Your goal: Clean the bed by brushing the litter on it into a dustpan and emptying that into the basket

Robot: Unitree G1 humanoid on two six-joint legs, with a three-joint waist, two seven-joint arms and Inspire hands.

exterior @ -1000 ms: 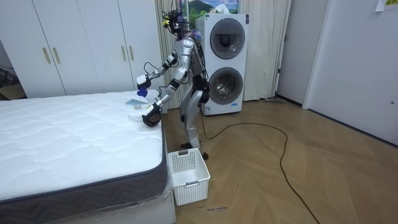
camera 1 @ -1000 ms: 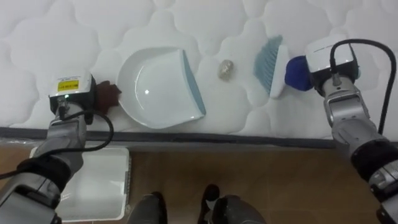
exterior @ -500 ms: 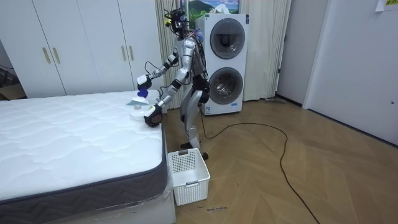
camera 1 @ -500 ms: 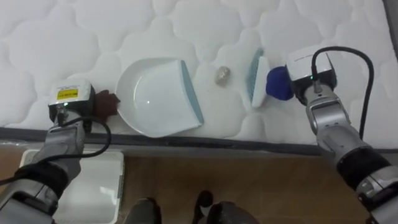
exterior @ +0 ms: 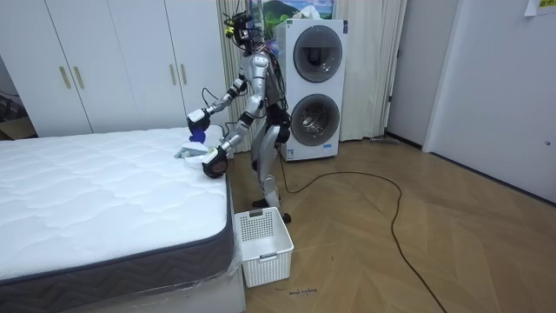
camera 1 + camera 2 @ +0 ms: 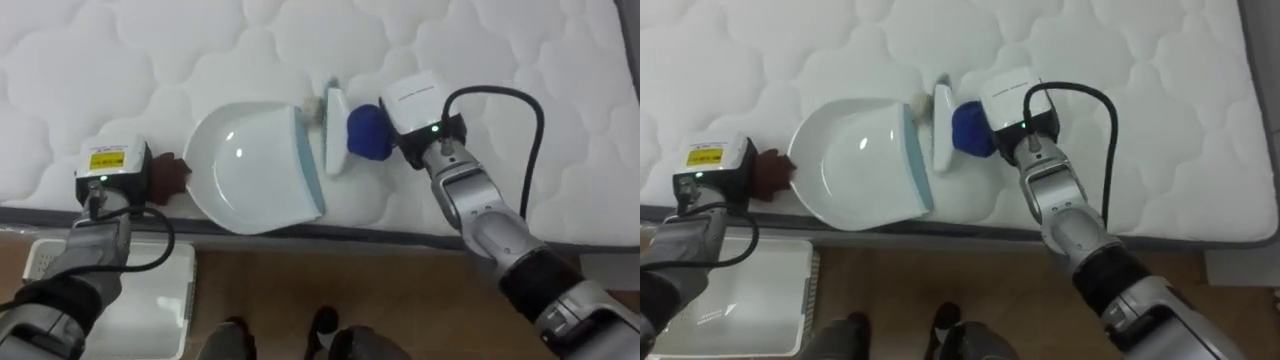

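While standing at the near edge of the bed [image 6: 120,60], reaching out over its quilted top with both arms. Clamping the left robot hand [image 6: 170,172] round the handle end of the white dustpan [image 6: 250,160] at the near left, with the pale blue lip facing right and apparently lying flat on the bed. Carrying the brush [image 6: 335,128] by its blue handle on the right robot hand [image 6: 394,142]; not being able to tell how that robot hand is closing, hidden as it is under the wrist housing. Holding the brush head just right of the lip, trapping a small crumpled scrap [image 6: 313,104] between the two at the lip's far end.

Judging this to be the sweep into the dustpan, with the scrap not yet inside. Expecting the scrap to be very light and springy, apt to roll or hop, so calling for a short slow push, not a flick. Reckoning the dustpan stiff, light and slick inside: best held by its handle and kept level. Allowing for the soft bed sinking under the lip and letting the scrap slide beneath. Noting a white basket [image 6: 110,300] on the floor [image 6: 400,300] at the near left, probably for emptying.
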